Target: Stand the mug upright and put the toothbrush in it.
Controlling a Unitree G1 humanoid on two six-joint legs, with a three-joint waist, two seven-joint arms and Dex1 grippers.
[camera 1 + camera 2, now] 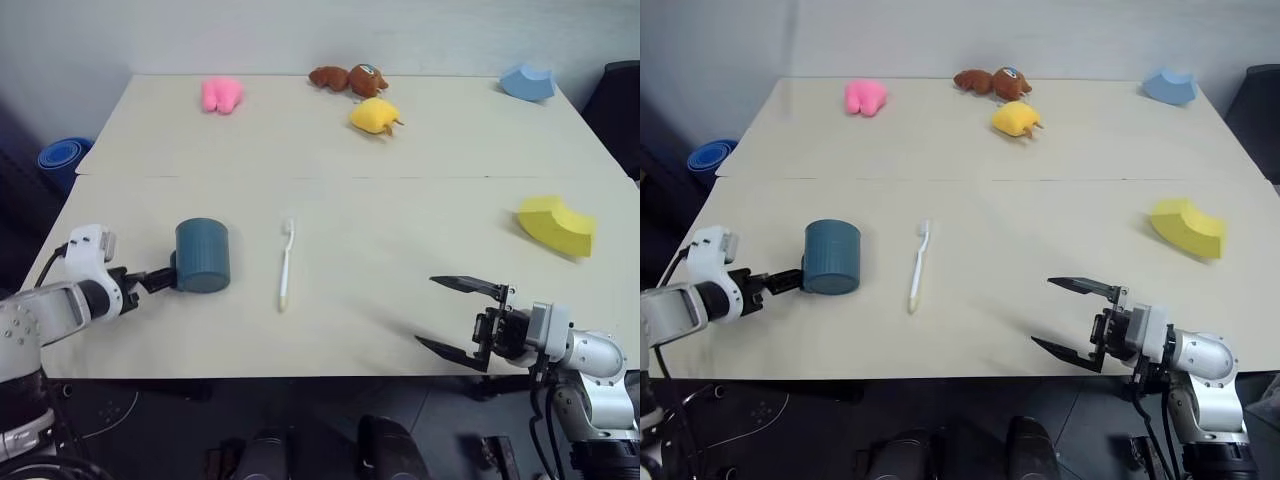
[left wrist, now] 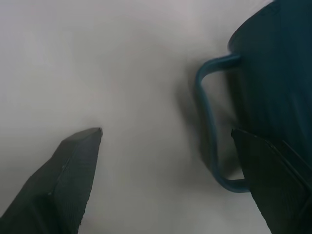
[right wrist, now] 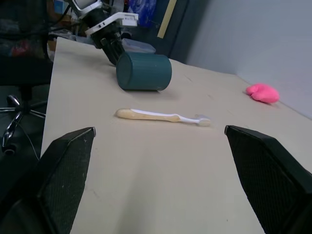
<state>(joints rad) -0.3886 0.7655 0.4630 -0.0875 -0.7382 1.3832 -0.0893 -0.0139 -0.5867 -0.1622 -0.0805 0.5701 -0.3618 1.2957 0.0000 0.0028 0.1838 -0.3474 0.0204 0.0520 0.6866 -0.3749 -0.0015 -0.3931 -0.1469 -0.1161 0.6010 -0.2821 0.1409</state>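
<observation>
We found the mug (image 1: 203, 256) lying on its side near the left edge of the table (image 1: 400, 160), toward the front, its closed base turned toward us in the head views. Its handle (image 2: 210, 122) faced the left gripper (image 1: 163, 276), which sat just beside it with its fingers spread and the handle between them; in the left wrist view one finger (image 2: 273, 175) lay close against the handle, though we could not tell whether it touched. The toothbrush (image 1: 286, 264) lay flat just right of the mug, apart from it, bristle head pointing toward the far edge and pale yellow handle end toward the front. The right gripper (image 1: 452, 316) hung over the front edge on the right side, pointing left across the table, jaws wide and empty, well apart from the toothbrush. A yellow curved foam block (image 1: 556, 225) rested near the right edge. Along the far edge we saw a pink soft toy (image 1: 221, 94), a brown plush toy (image 1: 348, 79), a small yellow toy (image 1: 375, 116) just in front of it, and a blue foam block (image 1: 527, 82) by the far right corner.
</observation>
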